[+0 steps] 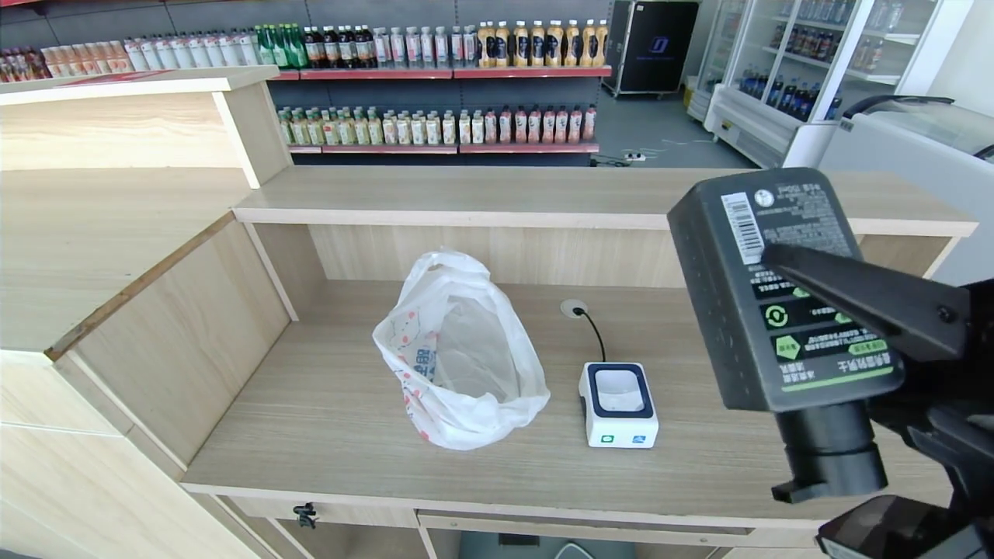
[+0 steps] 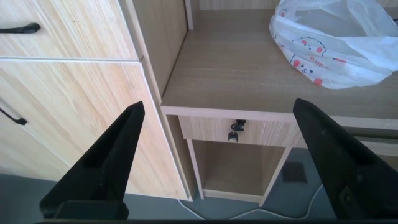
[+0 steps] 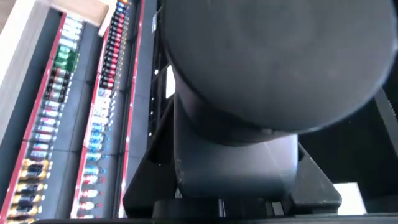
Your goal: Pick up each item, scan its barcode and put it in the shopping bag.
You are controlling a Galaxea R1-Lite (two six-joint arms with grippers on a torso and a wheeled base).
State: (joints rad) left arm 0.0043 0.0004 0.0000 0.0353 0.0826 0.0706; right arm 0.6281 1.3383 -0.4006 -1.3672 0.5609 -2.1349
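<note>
Item: dark bottle (image 1: 738,326), clamped in right gripper (image 1: 776,260), raised right of scanner (image 1: 617,392), barcode (image 1: 743,227) facing up; I'd roll the wrist to turn that barcode down over the scanner window.

The left claw (image 2: 217,106) has two matte black fingers (image 2: 106,168), each a flat wedge, broad at the root and narrowing to a blunt tip. The right claw (image 1: 776,260) is the same black. Its long finger (image 1: 854,291) tapers and carries one small round screw (image 1: 944,314) near the root. Below it sits a glossy black housing (image 1: 893,528) with rounded edges.
</note>
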